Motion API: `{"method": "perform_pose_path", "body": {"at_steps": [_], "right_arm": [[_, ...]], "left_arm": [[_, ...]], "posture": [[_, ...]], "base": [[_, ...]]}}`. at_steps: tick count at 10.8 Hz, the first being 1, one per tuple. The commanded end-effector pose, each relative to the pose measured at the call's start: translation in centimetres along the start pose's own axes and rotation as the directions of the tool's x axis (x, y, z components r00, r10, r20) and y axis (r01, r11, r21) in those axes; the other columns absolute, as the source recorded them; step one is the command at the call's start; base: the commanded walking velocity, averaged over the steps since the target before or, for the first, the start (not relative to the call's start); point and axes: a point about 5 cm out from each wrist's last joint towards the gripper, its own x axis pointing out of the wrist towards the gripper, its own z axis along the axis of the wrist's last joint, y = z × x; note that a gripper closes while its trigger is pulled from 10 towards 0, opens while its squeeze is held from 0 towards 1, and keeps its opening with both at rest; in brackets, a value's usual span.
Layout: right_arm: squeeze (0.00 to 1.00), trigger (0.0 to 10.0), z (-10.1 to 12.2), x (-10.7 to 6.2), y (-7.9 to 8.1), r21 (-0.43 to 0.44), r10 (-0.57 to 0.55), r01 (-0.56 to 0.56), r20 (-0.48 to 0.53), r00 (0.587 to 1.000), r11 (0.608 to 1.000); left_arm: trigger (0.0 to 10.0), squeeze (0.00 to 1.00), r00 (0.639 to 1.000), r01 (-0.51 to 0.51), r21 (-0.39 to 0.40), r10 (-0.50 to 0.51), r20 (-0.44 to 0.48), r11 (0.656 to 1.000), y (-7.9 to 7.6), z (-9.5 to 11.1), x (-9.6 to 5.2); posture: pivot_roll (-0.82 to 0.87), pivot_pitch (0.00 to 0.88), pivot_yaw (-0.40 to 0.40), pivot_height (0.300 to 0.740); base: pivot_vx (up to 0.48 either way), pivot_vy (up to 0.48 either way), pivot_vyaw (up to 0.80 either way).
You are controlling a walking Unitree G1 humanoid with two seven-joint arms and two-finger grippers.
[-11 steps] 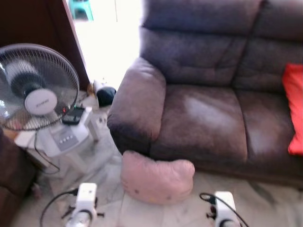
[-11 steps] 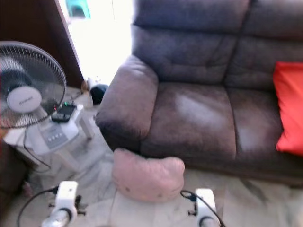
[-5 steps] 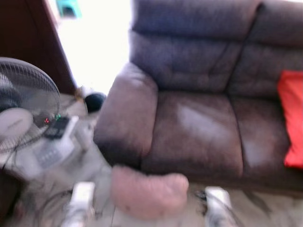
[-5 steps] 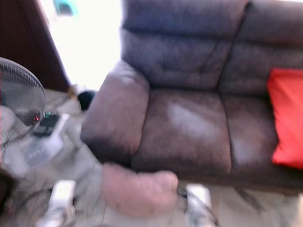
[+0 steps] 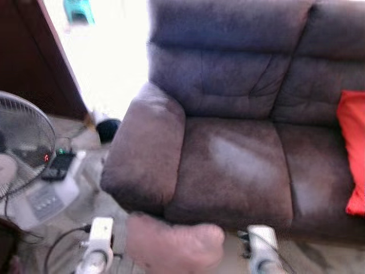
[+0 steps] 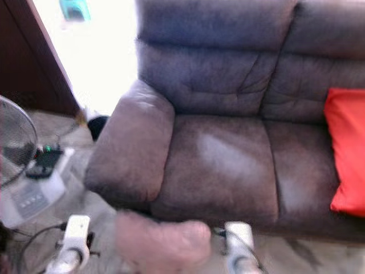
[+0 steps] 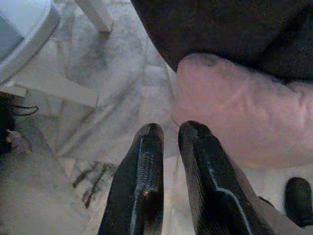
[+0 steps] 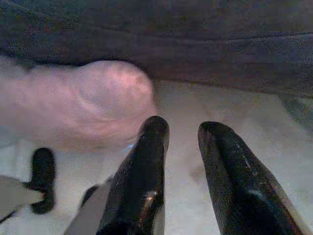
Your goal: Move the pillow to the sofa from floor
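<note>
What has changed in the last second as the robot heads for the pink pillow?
The robot has stepped closer, so the whole view shifted. The soft pink pillow lies on the floor against the dark grey sofa, not gripped. The red cushion hasn't moved.

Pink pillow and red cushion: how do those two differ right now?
The pink pillow lies on the floor against the sofa's front, below the armrest; the red cushion sits up on the seat at the robot's right, leaning on the backrest. The pink pillow is pale and lumpy; the red cushion is bright and looks flatter. The pink pillow lies between the left end effector and right end effector; the red cushion lies apart from both. Both look soft.
</note>
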Motion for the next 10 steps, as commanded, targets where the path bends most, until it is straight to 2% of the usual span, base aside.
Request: {"method": "perform_pose_path", "body": {"at_steps": [1, 10], "right_arm": [[0.00, 10.0, -0.99, -0.24, -0.82, 0.002, -0.023, 0.023, -0.032, 0.999, 1.000], [0.00, 10.0, -0.95, -0.24, -0.87, 0.016, -0.023, 0.024, -0.029, 0.999, 1.000]], "left_arm": [[10.0, 0.00, 1.000, 0.008, 0.005, -0.008, -0.021, 1.000, -0.31, -0.51, -0.13], [10.0, 0.00, 1.000, 0.022, -0.002, -0.022, -0.013, 1.000, -0.66, -0.51, -0.17]], "posture": [[0.03, 0.093, -0.020, 0.740], [0.03, 0.096, -0.023, 0.740]], "base": [[0.000, 0.000, 0.00], [0.000, 0.000, 0.00]]}}
